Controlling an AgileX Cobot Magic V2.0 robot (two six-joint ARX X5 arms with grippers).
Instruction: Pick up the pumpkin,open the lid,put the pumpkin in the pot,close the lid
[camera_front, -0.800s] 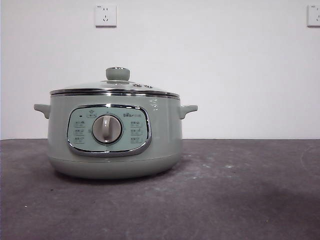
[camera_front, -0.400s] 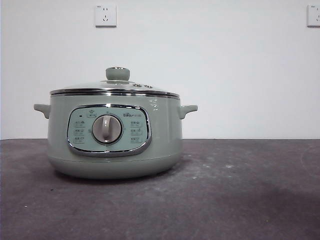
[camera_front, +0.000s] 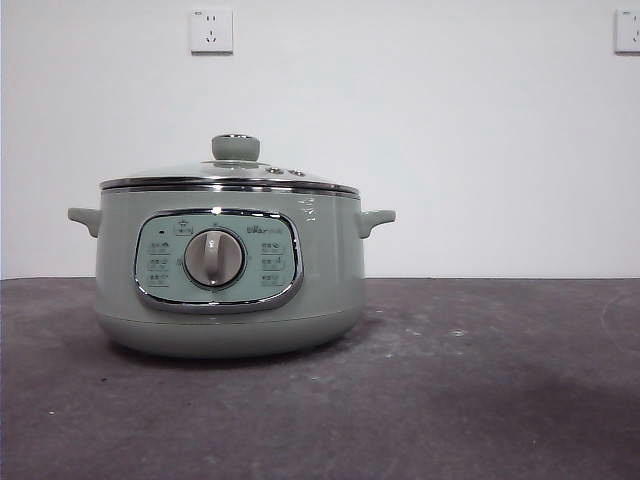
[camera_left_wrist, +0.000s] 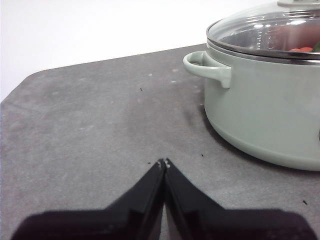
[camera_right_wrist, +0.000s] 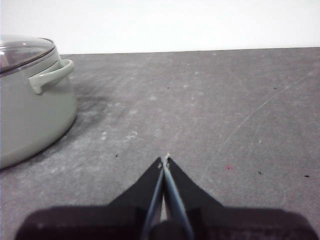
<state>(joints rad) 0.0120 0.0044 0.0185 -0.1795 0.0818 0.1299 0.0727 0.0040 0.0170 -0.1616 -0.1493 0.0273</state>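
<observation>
The pale sage-green pot (camera_front: 228, 268) stands left of centre on the dark table, its glass lid (camera_front: 230, 174) seated on it with the green knob (camera_front: 235, 147) on top. The left wrist view shows the pot (camera_left_wrist: 265, 110) and lid (camera_left_wrist: 270, 32); through the glass a bit of the orange-red pumpkin (camera_left_wrist: 301, 49) shows inside. My left gripper (camera_left_wrist: 164, 163) is shut and empty, low over the table beside the pot's handle (camera_left_wrist: 207, 67). My right gripper (camera_right_wrist: 164, 161) is shut and empty on the pot's other side (camera_right_wrist: 30, 115). Neither gripper shows in the front view.
The dark grey table (camera_front: 480, 380) stretches to the right of the pot. A white wall with two sockets (camera_front: 211, 30) stands behind. The table's rounded corner (camera_left_wrist: 30, 80) shows in the left wrist view.
</observation>
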